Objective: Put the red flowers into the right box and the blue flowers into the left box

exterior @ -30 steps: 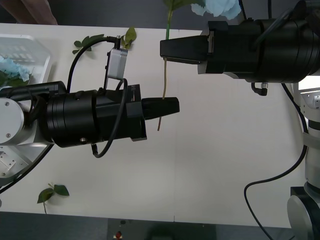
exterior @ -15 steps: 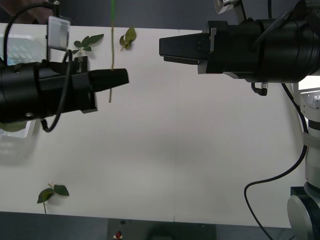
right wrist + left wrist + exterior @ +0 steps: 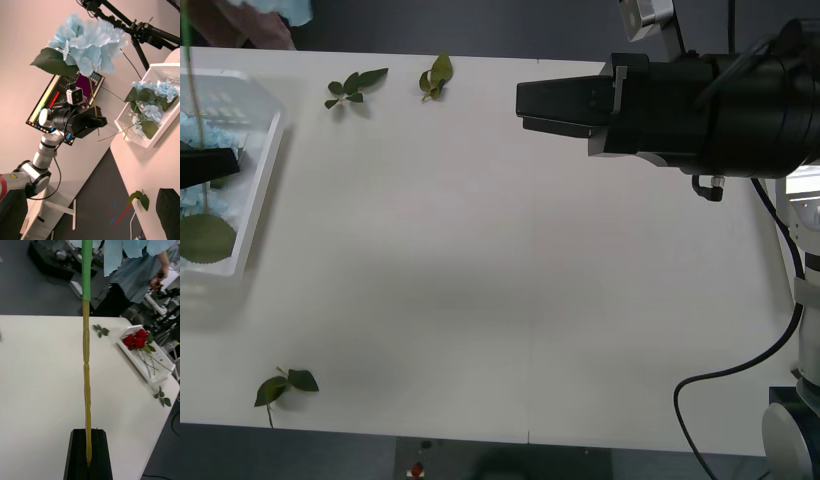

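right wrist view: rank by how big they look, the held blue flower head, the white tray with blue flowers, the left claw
1. Held blue flower head
2. White tray with blue flowers; farther off, so nearness makes this ranking unsure
3. Left claw, shut on the stem

Front view: camera mounted above the arms, facing forward and down on the table (image 3: pixel 480 250), at moderate range; the left box (image 3: pixel 255 200) sits at 9 o'clock, the right arm at 2 o'clock. Right wrist view: camera looks from the right side across the table's far portion toward the left box (image 3: pixel 150 108) and the left gripper (image 3: pixel 98 120), at a distance, so this box is shared with the front view. Left wrist view: camera looks close along a flower stem (image 3: pixel 87 390) across the table toward the right box (image 3: pixel 144 365) at 3 o'clock.
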Available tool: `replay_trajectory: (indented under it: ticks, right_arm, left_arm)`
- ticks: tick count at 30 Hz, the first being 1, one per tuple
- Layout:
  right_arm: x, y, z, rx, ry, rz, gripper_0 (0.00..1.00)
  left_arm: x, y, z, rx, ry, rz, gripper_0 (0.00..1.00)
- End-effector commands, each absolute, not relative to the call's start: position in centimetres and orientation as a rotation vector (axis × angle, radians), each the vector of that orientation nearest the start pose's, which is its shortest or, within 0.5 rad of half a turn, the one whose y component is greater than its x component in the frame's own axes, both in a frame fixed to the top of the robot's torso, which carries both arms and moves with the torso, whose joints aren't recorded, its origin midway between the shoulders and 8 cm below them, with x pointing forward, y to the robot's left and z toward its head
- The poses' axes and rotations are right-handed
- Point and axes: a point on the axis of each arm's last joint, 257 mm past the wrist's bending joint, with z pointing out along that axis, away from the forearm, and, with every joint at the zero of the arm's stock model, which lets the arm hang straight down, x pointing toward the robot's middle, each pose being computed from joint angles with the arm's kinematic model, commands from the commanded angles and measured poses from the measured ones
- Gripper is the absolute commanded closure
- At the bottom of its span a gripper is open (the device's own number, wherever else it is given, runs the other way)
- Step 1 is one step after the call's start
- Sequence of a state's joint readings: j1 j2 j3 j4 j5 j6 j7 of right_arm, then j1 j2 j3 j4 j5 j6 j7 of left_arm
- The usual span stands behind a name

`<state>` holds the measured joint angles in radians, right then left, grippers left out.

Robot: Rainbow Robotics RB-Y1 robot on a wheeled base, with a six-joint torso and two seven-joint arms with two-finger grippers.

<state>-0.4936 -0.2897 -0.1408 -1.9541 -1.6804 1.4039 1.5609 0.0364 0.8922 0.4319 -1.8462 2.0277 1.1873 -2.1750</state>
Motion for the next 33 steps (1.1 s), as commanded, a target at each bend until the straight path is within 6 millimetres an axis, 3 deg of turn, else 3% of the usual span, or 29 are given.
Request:
replay_trajectory:
  ticks: [1, 10, 16, 22, 25, 33]
  right_arm:
    - [37.2, -2.1, 2.8, -0.765, 1.732, 1.485, 0.00]
    - [37.8, -7.5, -1.0, -0.892, 1.743, 1.232, 0.00]
    - [37.0, -11.5, -2.3, -0.990, 1.746, 1.104, 0.00]
    - [36.1, -14.6, -3.4, -1.077, 1.734, 0.999, 0.00]
    - [35.8, -15.8, -3.9, -1.118, 1.725, 0.948, 0.00]
    - [35.8, -18.5, -5.1, -1.227, 1.684, 0.817, 0.00]
  left_arm:
    - [39.8, 34.2, -5.2, 0.506, 1.928, -0.783, 1.00]
    - [38.8, 49.4, -9.7, 0.190, 2.138, -0.518, 1.00]
    - [35.6, 56.6, -13.6, 0.004, 2.231, -0.437, 1.00]
    - [33.8, 60.1, -16.9, -0.044, 2.282, -0.371, 1.00]
    - [33.5, 60.8, -18.9, -0.019, 2.329, -0.330, 1.00]
    - [33.9, 60.1, -22.9, 0.007, 2.396, -0.299, 0.99]
